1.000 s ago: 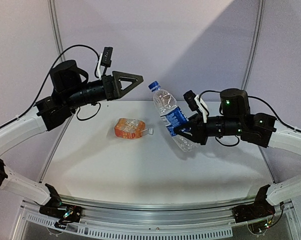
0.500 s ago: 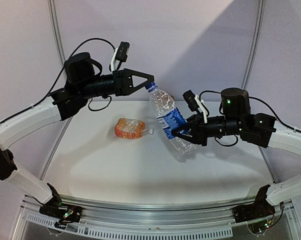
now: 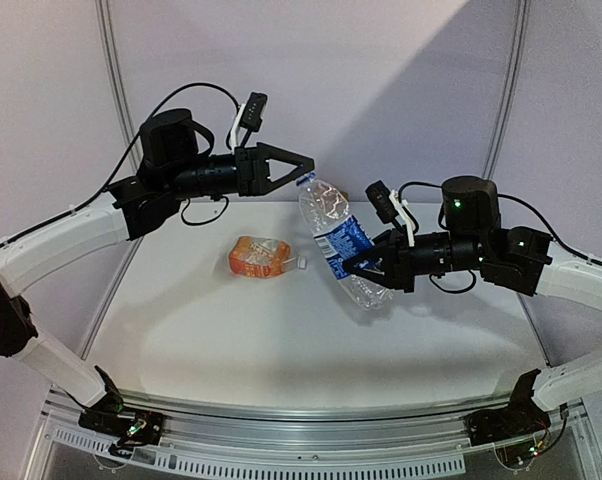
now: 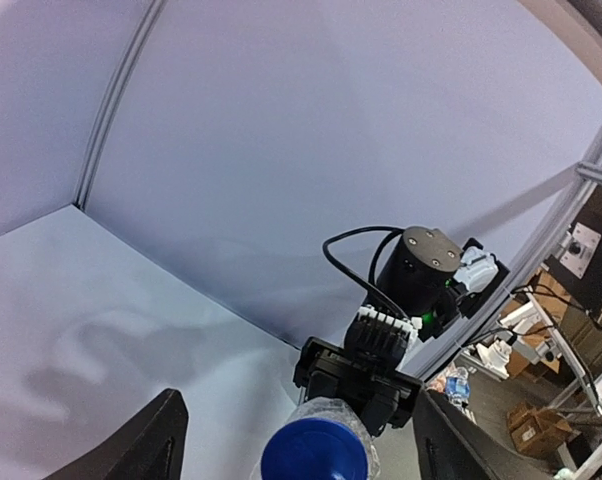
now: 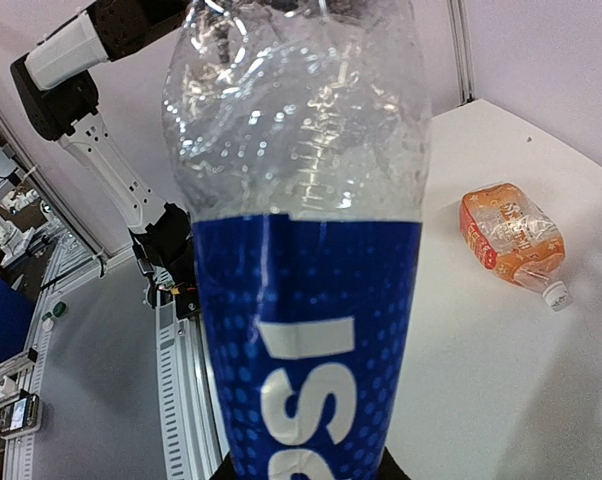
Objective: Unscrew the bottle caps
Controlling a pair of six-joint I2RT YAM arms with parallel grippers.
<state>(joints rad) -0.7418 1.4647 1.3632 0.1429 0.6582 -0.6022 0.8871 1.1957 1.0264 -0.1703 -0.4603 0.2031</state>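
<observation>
My right gripper (image 3: pixel 366 262) is shut on the blue label of the slim clear water bottle (image 3: pixel 343 240) and holds it off the table, neck tilted up and to the left. In the right wrist view this bottle (image 5: pixel 301 300) fills the frame. Its dark blue cap (image 4: pixel 316 452) sits between the fingers (image 4: pixel 151 440) of my left gripper (image 3: pixel 303 172), which stand open with a gap on each side. The orange bottle (image 3: pixel 258 257) lies flat on the table with its white cap (image 3: pixel 303 262) pointing right; it also shows in the right wrist view (image 5: pixel 509 235).
The white table (image 3: pixel 231 330) ends at a metal rail (image 3: pixel 301 440) along the near edge. A pale wall with two upright posts (image 3: pixel 111 50) closes off the back. Both arm bases sit at the near corners.
My left gripper swung right to the blue cap and narrowed a little, its fingers still open around it. The right gripper barely moved and holds the water bottle still.
</observation>
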